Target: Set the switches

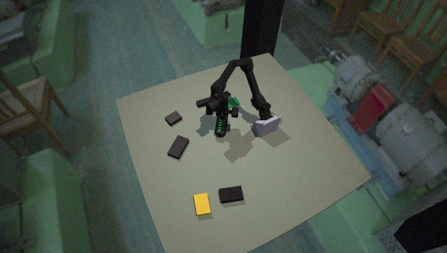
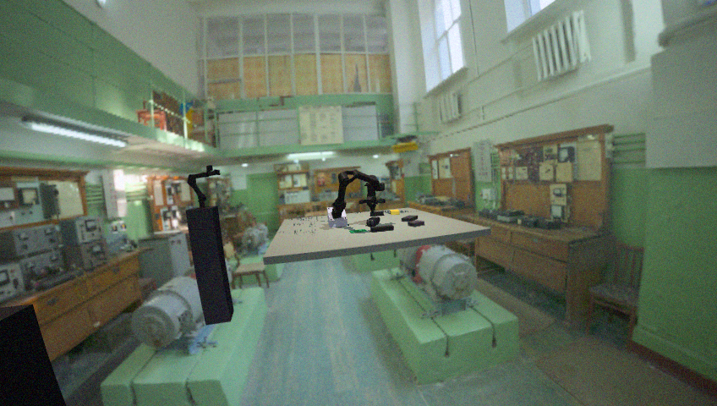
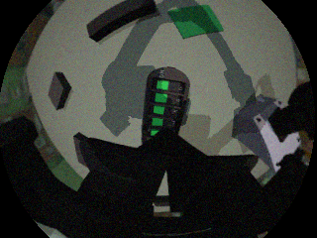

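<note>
The pincer [image 1: 221, 113] [image 2: 372, 208] [image 3: 165, 131] is narrow, its fingers together with nothing between them. It points down over the unit [image 1: 222, 126] [image 2: 372, 222] [image 3: 163, 101]; whether its tips touch a switch, I can't tell. In the wrist view the fingers hide one end of the switch row; five green ends show beyond them. Past the unit from the pincer lie a green card [image 1: 234, 102] [image 2: 358, 231] [image 3: 196, 21] and a long dark bar [image 1: 202, 103] [image 2: 381, 228] [image 3: 121, 20]. A yellow block [image 1: 202, 204] [image 2: 395, 212] sits well apart.
</note>
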Motion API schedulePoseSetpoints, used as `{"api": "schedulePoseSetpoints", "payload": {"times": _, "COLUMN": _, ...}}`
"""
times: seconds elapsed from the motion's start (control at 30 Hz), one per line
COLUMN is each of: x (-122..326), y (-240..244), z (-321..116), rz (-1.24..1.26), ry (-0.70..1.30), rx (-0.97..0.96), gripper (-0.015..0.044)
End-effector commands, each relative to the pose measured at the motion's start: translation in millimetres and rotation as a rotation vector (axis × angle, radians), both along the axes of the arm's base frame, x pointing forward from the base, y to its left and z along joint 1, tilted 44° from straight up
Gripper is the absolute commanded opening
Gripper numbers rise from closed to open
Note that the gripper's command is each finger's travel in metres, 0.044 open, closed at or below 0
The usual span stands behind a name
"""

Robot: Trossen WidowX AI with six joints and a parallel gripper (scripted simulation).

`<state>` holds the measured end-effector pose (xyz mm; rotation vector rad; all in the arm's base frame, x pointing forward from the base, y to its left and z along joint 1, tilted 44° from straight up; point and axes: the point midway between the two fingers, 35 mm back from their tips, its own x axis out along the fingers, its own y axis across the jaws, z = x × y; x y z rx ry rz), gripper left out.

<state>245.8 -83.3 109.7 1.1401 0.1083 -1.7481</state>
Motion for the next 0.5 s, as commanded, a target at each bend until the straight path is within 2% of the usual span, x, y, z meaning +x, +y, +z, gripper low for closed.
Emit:
{"api": "schedulePoseSetpoints", "payload": {"times": 0.0, "x": -0.2, "y": -1.6, "z": 2.1, "rz": 0.003, "ry": 0.003, "rx": -0.004, "gripper": 0.0000}}
{"api": "schedulePoseSetpoints", "payload": {"times": 0.47, "x": -0.2, "y": -1.6, "z": 2.2, "rz": 0.004, "ry": 0.004, "rx": -0.002, "gripper": 0.0000}}
